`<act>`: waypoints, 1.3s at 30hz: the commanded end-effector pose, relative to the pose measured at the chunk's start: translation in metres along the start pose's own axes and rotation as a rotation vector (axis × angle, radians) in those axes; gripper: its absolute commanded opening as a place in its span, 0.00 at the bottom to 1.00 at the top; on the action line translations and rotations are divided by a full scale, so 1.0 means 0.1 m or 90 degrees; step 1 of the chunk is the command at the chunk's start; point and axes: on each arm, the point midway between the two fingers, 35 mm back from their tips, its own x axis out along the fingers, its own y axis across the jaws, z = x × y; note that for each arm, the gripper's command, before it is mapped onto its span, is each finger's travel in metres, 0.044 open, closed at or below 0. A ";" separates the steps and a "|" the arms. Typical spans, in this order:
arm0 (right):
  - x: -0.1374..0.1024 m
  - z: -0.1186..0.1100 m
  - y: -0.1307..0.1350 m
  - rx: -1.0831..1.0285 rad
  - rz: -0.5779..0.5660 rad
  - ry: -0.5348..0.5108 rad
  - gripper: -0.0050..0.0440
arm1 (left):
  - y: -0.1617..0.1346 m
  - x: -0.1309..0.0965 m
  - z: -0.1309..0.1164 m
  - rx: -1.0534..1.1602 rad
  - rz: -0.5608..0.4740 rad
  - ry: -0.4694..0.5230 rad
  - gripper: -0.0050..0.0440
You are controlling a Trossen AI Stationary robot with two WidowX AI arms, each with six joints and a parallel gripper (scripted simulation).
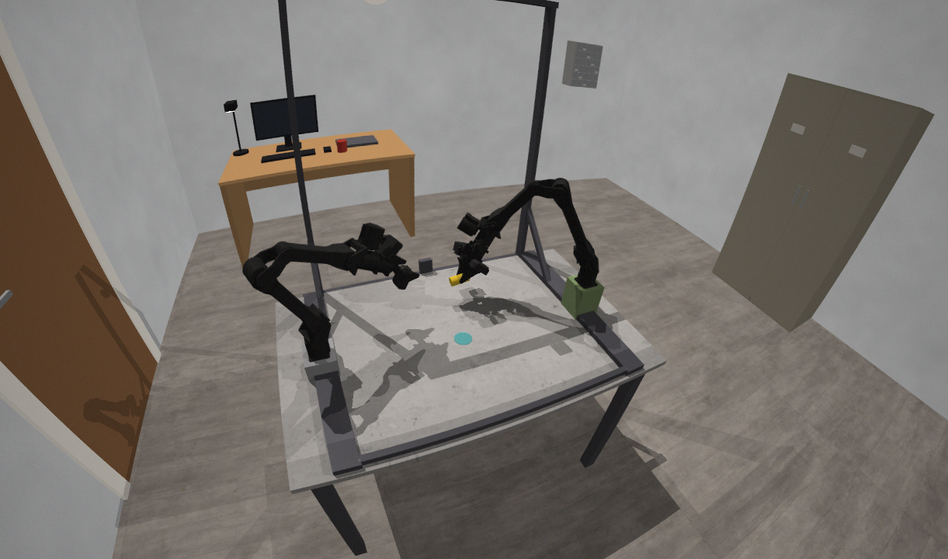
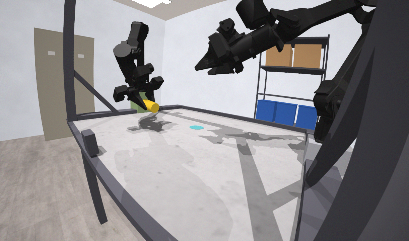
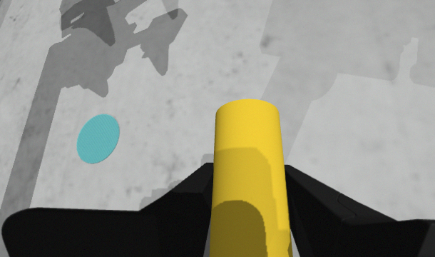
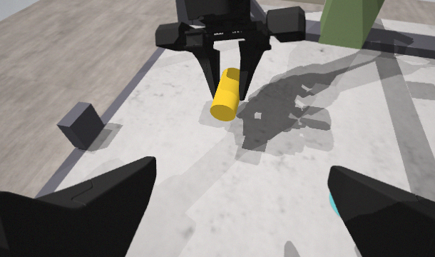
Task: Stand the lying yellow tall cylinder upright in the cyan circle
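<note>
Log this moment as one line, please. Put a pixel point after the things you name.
left pincer (image 1: 460, 276) (image 2: 149, 105) (image 4: 229, 97): shut on yellow cylinder (image 1: 454, 279) (image 2: 152, 106) (image 3: 249, 135) (image 4: 226, 94), raised, tilted | right pincer (image 1: 411, 279) (image 2: 202, 71) (image 4: 242, 165): open | cyan circle (image 1: 463, 338) (image 2: 196, 127) (image 3: 98, 138) (image 4: 334, 205): uncovered | upright placement: pending

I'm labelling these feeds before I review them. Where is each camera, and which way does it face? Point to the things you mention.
Top: high over one table side, facing down across to the desk (image 1: 387, 147); both arms show.
Exterior: low near the table edge, looking along the tabletop; both arms show.
Left wrist: on the left arm, facing past its fingers.
Right wrist: likewise, its fingers framing the left tool (image 2: 148, 105) (image 4: 228, 101).
All share the cyan circle (image 1: 463, 338) (image 2: 196, 127) (image 3: 98, 138) (image 4: 333, 205).
</note>
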 end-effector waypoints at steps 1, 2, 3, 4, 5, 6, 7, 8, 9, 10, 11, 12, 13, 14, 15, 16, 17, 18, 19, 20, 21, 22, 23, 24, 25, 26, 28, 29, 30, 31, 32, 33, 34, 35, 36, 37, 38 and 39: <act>-0.03 0.13 0.03 0.048 -0.033 0.011 0.92 | 0.15 -0.09 0.28 0.076 -0.015 -0.010 0.35; -0.03 0.12 0.03 0.057 -0.041 0.018 0.92 | 0.17 -0.05 0.26 0.103 -0.013 0.001 0.35; -0.04 0.11 0.03 0.066 -0.049 0.025 0.92 | 0.20 -0.01 0.24 0.129 -0.012 0.011 0.35; -0.04 0.10 0.03 0.075 -0.058 0.031 0.92 | 0.23 0.02 0.23 0.155 -0.010 0.020 0.35; -0.04 0.09 0.03 0.084 -0.067 0.038 0.92 | 0.26 0.04 0.23 0.180 -0.009 0.027 0.35; -0.05 0.08 0.03 0.092 -0.076 0.044 0.92 | 0.29 0.06 0.22 0.205 -0.009 0.035 0.35; -0.05 0.08 0.04 0.100 -0.085 0.050 0.92 | 0.32 0.08 0.22 0.230 -0.008 0.042 0.35; -0.06 0.07 0.04 0.108 -0.094 0.055 0.92 | 0.35 0.10 0.21 0.255 -0.007 0.050 0.35; -0.07 0.06 0.04 0.116 -0.103 0.060 0.92 | 0.38 0.12 0.22 0.279 -0.007 0.057 0.35; -0.07 0.06 0.04 0.116 -0.103 0.060 0.92 | 0.38 0.12 0.22 0.279 -0.007 0.057 0.35; -0.07 0.06 0.04 0.116 -0.103 0.060 0.92 | 0.38 0.12 0.22 0.279 -0.007 0.057 0.35; -0.07 0.05 0.04 0.123 -0.113 0.065 0.92 | 0.41 0.14 0.22 0.304 -0.006 0.064 0.35; -0.08 0.05 0.04 0.131 -0.122 0.069 0.92 | 0.44 0.15 0.22 0.328 -0.006 0.070 0.35; -0.09 0.04 0.04 0.138 -0.132 0.073 0.92 | 0.47 0.17 0.23 0.353 -0.005 0.076 0.35; -0.10 0.04 0.04 0.144 -0.142 0.076 0.92 | 0.51 0.18 0.23 0.378 -0.005 0.083 0.35; -0.11 0.03 0.04 0.151 -0.151 0.080 0.92 | 0.54 0.20 0.23 0.402 -0.004 0.090 0.35; -0.12 0.03 0.04 0.157 -0.161 0.083 0.92 | 0.57 0.21 0.24 0.427 -0.002 0.096 0.35; -0.13 0.03 0.05 0.163 -0.171 0.085 0.92 | 0.61 0.23 0.24 0.453 0.000 0.103 0.35; -0.14 0.02 0.05 0.169 -0.181 0.087 0.92 | 0.64 0.24 0.25 0.478 0.001 0.110 0.35; -0.16 0.02 0.05 0.174 -0.191 0.089 0.92 | 0.67 0.26 0.25 0.503 0.003 0.116 0.35; -0.17 0.02 0.05 0.180 -0.201 0.090 0.92 | 0.71 0.27 0.25 0.528 0.004 0.123 0.35; -0.18 0.02 0.05 0.185 -0.212 0.091 0.92 | 0.74 0.29 0.26 0.554 0.004 0.130 0.35; -0.20 0.02 0.05 0.189 -0.222 0.092 0.92 | 0.77 0.31 0.26 0.579 0.005 0.137 0.35; -0.21 0.02 0.05 0.194 -0.232 0.092 0.92 | 0.80 0.32 0.26 0.605 0.006 0.144 0.35; -0.23 0.02 0.05 0.198 -0.242 0.092 0.92 | 0.83 0.34 0.26 0.630 0.006 0.151 0.35; -0.24 0.03 0.05 0.203 -0.252 0.091 0.92 | 0.86 0.35 0.27 0.656 0.007 0.158 0.35; -0.24 0.03 0.05 0.203 -0.252 0.091 0.92 | 0.86 0.35 0.27 0.656 0.007 0.158 0.35; -0.26 0.03 0.05 0.207 -0.261 0.090 0.92 | 0.89 0.37 0.27 0.682 0.007 0.165 0.35; -0.28 0.03 0.05 0.210 -0.271 0.089 0.92 | 0.92 0.39 0.27 0.708 0.008 0.172 0.35; -0.29 0.04 0.05 0.214 -0.281 0.087 0.92 | 0.96 0.40 0.27 0.733 0.008 0.179 0.35; -0.31 0.04 0.05 0.217 -0.291 0.085 0.92 | 0.99 0.42 0.27 0.759 0.009 0.187 0.35; -0.33 0.05 0.05 0.220 -0.300 0.082 0.92 | 1.02 0.43 0.28 0.785 0.009 0.194 0.35; -0.35 0.06 0.05 0.223 -0.310 0.079 0.92 | 1.05 0.45 0.28 0.811 0.010 0.201 0.35; -0.36 0.07 0.05 0.226 -0.319 0.075 0.92 | 1.08 0.47 0.28 0.837 0.011 0.208 0.35; -0.38 0.08 0.06 0.229 -0.328 0.072 0.92 | 1.11 0.48 0.28 0.863 0.011 0.215 0.35; -0.40 0.09 0.06 0.231 -0.337 0.067 0.92 | 1.14 0.50 0.28 0.889 0.012 0.223 0.35; -0.42 0.09 0.06 0.232 -0.346 0.064 0.92 | 1.17 0.52 0.28 0.915 0.012 0.230 0.35; -0.44 0.10 0.06 0.234 -0.354 0.059 0.92 | 1.20 0.54 0.28 0.941 0.012 0.238 0.35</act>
